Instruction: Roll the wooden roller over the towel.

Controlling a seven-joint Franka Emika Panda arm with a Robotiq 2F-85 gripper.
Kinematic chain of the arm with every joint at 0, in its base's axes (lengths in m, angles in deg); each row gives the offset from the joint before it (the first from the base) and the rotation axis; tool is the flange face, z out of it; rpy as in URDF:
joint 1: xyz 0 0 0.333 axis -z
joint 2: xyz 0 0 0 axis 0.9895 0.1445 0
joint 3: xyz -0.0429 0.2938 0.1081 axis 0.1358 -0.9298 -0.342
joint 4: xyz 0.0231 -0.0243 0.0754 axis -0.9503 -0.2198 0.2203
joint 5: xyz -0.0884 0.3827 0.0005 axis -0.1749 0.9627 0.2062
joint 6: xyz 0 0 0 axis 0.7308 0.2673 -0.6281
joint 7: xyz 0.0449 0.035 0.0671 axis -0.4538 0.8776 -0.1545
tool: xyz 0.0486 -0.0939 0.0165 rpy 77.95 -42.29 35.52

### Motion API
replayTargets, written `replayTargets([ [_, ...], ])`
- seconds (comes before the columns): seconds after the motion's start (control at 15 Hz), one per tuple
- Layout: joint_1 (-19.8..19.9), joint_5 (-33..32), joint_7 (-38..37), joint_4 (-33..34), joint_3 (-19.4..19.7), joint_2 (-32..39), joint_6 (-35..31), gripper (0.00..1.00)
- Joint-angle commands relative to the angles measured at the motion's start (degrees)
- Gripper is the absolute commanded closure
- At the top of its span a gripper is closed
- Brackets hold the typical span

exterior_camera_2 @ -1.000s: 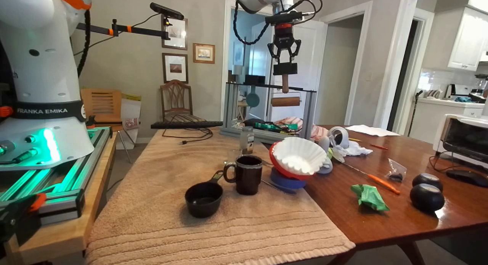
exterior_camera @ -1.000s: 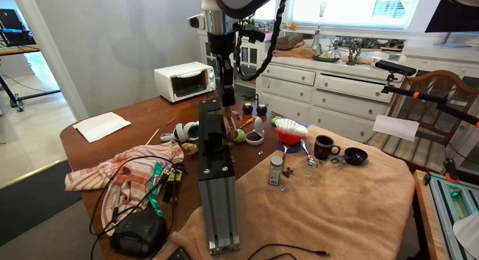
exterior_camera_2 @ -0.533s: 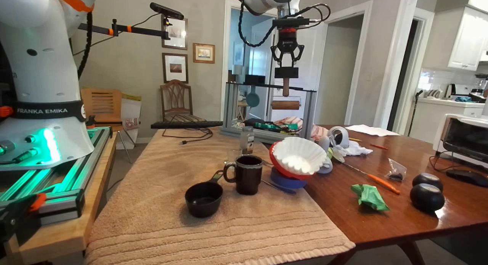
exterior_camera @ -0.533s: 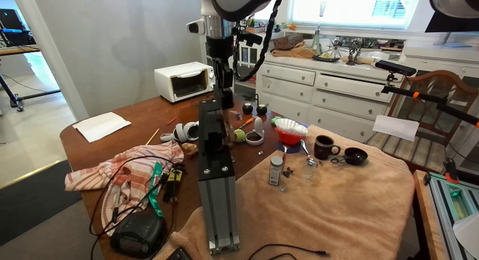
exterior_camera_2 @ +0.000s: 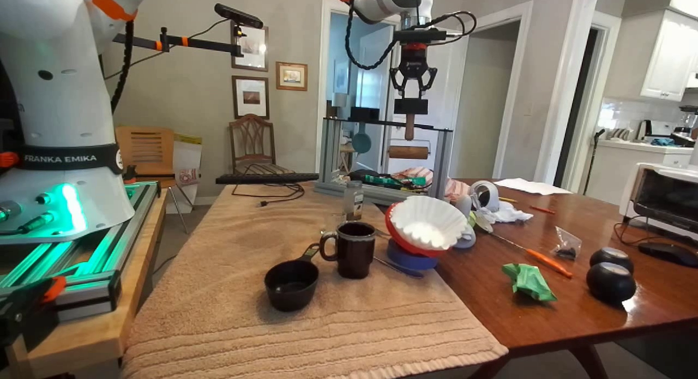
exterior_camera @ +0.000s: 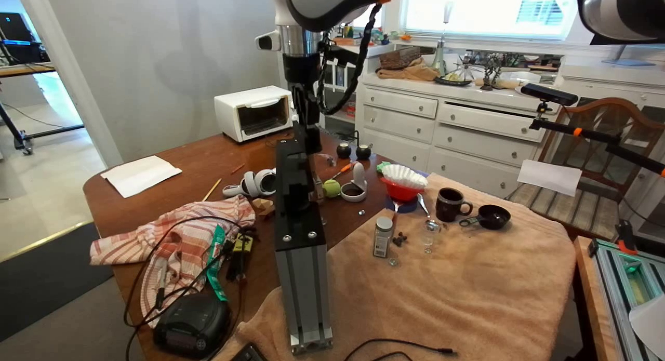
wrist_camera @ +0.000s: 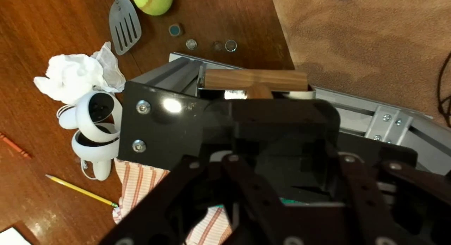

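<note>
A wooden roller with an upright wooden handle hangs below my gripper. The gripper is shut on a black block at the top of this handle. The roller is in the air, below the level of the black top plate of a metal frame and close beside it. In the wrist view the roller lies crosswise past the dark block; the fingertips are too dark to see well. The tan towel covers part of the table and shows in both exterior views. The frame partly hides the roller in an exterior view.
The frame stands at the towel's edge. On the towel are a brown mug, a black measuring cup and a spice jar. A red bowl with a white filter stands nearby. A striped cloth lies behind the frame.
My gripper and the roller have moved downward and slightly sideways, closer to the frame. The roller now hangs lower beside the frame's top plate. The objects on the table have not moved.
</note>
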Motion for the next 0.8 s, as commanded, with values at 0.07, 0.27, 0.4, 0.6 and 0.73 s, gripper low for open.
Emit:
replayTargets([
  [0.07, -0.6, -0.1, -1.1, 5.7, 0.5, 2.9, 1.7, 0.78],
  [0.27, -1.2, -0.4, -1.2, 8.0, 0.6, 4.5, 2.7, 0.78],
  [0.4, -1.7, -0.8, -2.3, 8.9, 0.7, 5.4, 3.1, 0.78],
  [0.6, -3.1, -1.5, -5.4, 11.4, 1.5, 7.1, 5.1, 0.78],
  [0.73, -3.6, -2.1, -7.5, 12.3, 2.0, 7.7, 5.5, 0.78],
])
